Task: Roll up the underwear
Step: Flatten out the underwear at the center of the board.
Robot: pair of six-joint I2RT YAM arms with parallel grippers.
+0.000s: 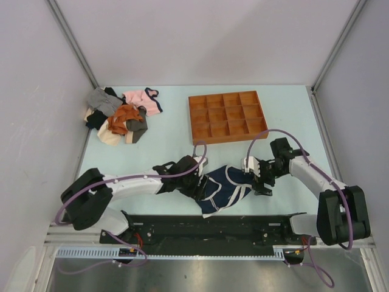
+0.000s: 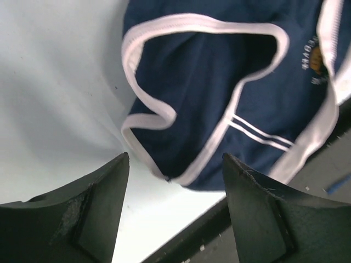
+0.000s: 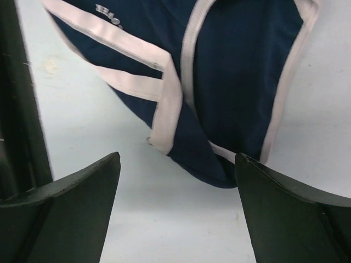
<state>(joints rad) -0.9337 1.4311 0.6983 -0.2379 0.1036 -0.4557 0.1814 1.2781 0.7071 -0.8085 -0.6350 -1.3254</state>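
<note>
Shown from above: pale table [image 1: 170, 152]; wooden tray [image 1: 191, 118] of small compartments at far centre; heap [image 1: 103, 103] of mixed clothing at far left, with a pink garment [image 1: 143, 99] and an orange garment [image 1: 126, 115] in it; black base plate [image 1: 206, 228] along the near edge; both arms reaching inward. Shown from the wrists only: white trim in detail, twin white stripes [image 2: 258, 134], and a small yellowish emblem [image 2: 317, 61] with lettering on navy fabric.

Lying crumpled on the table near the front, between the two grippers and well apart from tray and heap: underwear [image 1: 223, 187], its near edge reaching the base plate. At its left end, left gripper [image 1: 200, 181]; at its right end, right gripper [image 1: 256, 181]. Touching or merely beside: not decidable from above.

From the left wrist: fingers [image 2: 82, 213] spread apart, nothing held between them, a looped hem of the garment just beyond the tips. From the right wrist: fingers [image 3: 66, 213] spread wide, only bare table in the gap, a trimmed corner of the garment just ahead of the tips.

Cut off by the frame edges in both wrist views: most of the garment. Covered by the left wrist in the top view: the garment's left end. Too small to read: the lettering beside the emblem.
</note>
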